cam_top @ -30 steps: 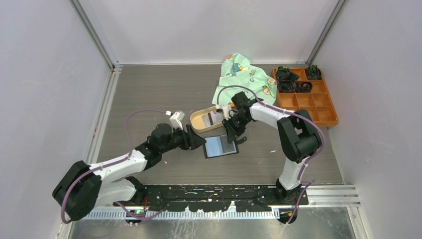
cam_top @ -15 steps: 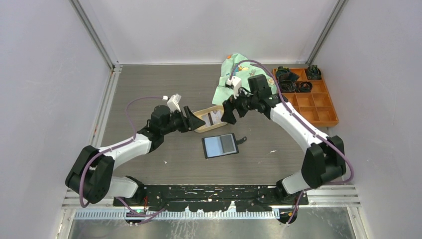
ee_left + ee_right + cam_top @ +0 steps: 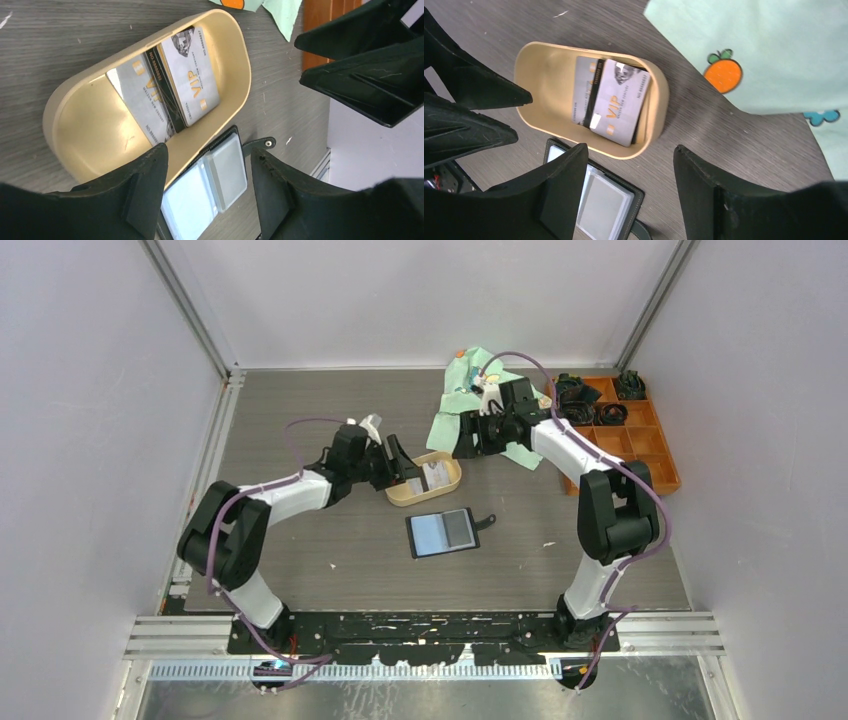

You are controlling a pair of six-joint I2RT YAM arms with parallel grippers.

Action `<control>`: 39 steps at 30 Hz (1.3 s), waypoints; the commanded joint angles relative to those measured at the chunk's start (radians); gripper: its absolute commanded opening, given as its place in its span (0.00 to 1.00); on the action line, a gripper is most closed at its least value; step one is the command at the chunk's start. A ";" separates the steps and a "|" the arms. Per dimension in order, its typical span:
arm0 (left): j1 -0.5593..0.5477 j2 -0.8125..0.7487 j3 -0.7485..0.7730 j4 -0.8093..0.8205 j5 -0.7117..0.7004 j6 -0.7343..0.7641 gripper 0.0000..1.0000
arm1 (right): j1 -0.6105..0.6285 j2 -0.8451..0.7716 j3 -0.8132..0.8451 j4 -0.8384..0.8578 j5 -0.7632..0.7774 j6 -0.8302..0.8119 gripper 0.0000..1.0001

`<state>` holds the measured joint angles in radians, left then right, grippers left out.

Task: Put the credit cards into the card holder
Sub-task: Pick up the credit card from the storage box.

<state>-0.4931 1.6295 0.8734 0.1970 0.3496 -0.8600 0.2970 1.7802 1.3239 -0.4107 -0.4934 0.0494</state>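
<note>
Left gripper point(image 3: 405, 465): jaws apart, empty, at the left end of the tray point(image 3: 239, 50). Right gripper point(image 3: 461, 440): jaws apart, empty, near the tray's right end. Cards point(image 3: 175, 90): overlapping, inside the tray. Holder point(image 3: 442, 532): open flat on the table point(image 3: 300, 420), just beside the tray.

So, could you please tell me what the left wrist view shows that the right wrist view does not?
Only the left wrist view shows an edge of the orange box and the right gripper, jaws apart. Only the right wrist view shows the left gripper, jaws apart, and a blue print on the green cloth. Both show the tan tray holding the credit cards, the open card holder near it, and some of the cloth.
</note>
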 commanded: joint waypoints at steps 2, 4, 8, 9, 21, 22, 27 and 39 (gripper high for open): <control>-0.016 0.098 0.117 -0.034 -0.019 -0.038 0.62 | -0.034 -0.028 -0.026 0.047 -0.040 0.076 0.67; -0.016 0.136 0.146 -0.024 -0.024 -0.055 0.62 | -0.044 -0.033 -0.034 0.049 -0.056 0.082 0.66; -0.031 0.198 0.217 -0.068 -0.063 -0.078 0.62 | -0.056 -0.039 -0.043 0.052 -0.076 0.090 0.65; -0.036 0.211 0.234 -0.087 -0.078 -0.085 0.62 | -0.058 -0.038 -0.043 0.051 -0.080 0.090 0.65; -0.086 0.293 0.346 -0.264 -0.285 -0.149 0.55 | -0.069 -0.047 -0.051 0.050 -0.100 0.092 0.65; -0.086 0.300 0.351 -0.256 -0.280 -0.152 0.54 | -0.072 -0.049 -0.051 0.050 -0.103 0.092 0.65; -0.086 0.340 0.377 -0.244 -0.267 -0.176 0.50 | -0.083 -0.058 -0.052 0.049 -0.115 0.093 0.65; -0.085 0.365 0.331 0.016 -0.134 -0.215 0.47 | -0.094 -0.067 -0.056 0.051 -0.138 0.099 0.64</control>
<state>-0.5804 1.9942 1.2240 0.0494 0.1486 -1.0508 0.2100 1.7771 1.2663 -0.3962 -0.6006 0.1387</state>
